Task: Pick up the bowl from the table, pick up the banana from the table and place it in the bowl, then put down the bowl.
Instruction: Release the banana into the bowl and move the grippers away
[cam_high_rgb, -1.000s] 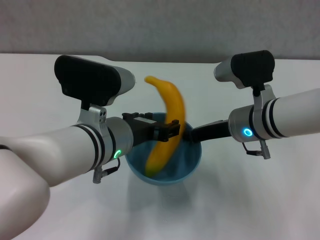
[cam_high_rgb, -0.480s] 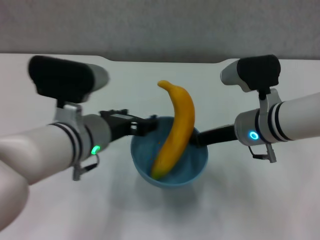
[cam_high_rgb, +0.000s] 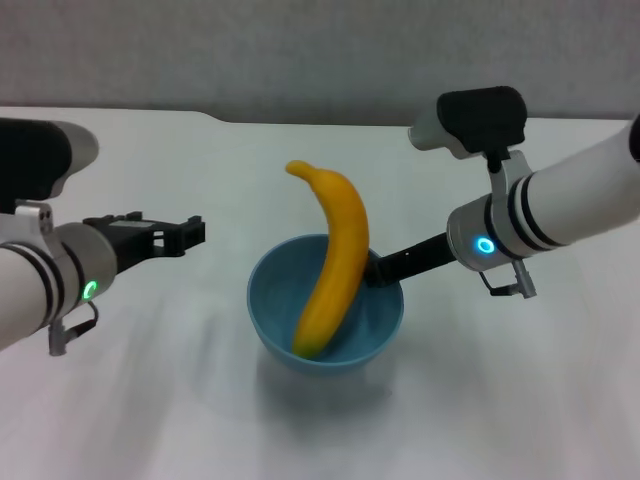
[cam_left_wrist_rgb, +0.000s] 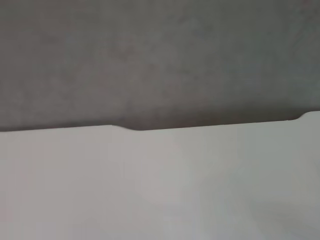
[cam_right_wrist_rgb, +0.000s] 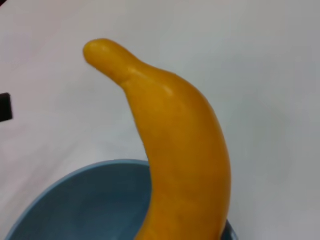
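Left gripper (cam_high_rgb: 190, 232) pulled back from bowl (cam_high_rgb: 278, 328), fingers parted, empty, right gripper (cam_high_rgb: 378, 268) clamping bowl rim, banana (cam_high_rgb: 333, 262) leaning inside.

Soft, even light from overhead fills the room, so the plain white worktop (cam_high_rgb: 500, 400) looks bright and shows only a faint, diffuse shadow beneath the round light-blue bowl (cam_high_rgb: 285, 335). A pale sheen runs along the upper curve of the long yellow-orange banana (cam_right_wrist_rgb: 175, 150), which looks slightly soft at close range in the right wrist view. The left wrist view is hazy in places, the worktop's far edge clear against the dim grey wall (cam_left_wrist_rgb: 160, 55).
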